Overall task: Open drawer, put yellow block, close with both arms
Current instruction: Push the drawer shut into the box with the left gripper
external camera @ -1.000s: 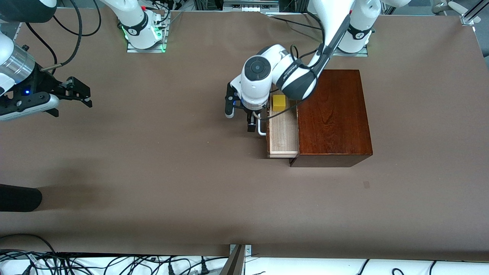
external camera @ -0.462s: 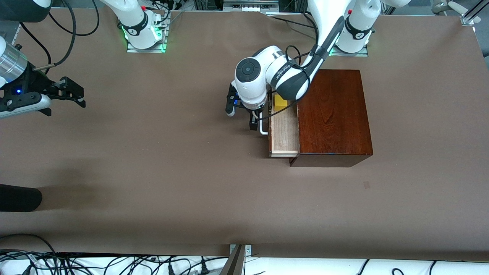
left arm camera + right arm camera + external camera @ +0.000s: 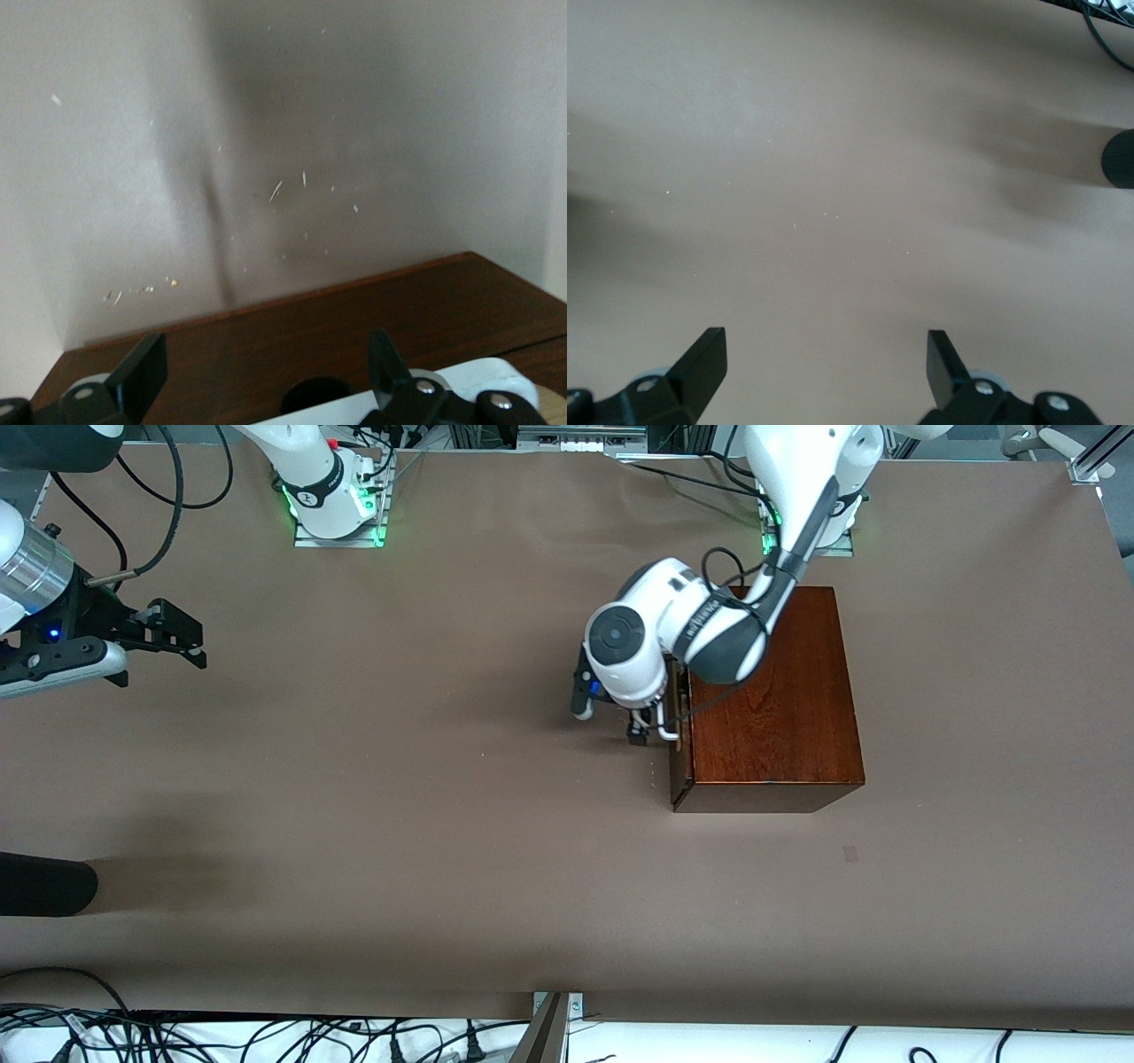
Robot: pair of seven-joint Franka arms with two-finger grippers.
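Front view, just above mid-frame: drawer nearly flush in box, against pulled well out half a second back. No block in sight now; presumably shut inside, where earlier plainly visible in the tray. Likely light, rigid, sliding easily on wood; best pushed square on the front or gripped at handle. Left end effector at the handle, fingers spread, carried boxward with the drawer. Higher, at frame edge toward right arm's end: right end effector spread over bare surface, waiting.
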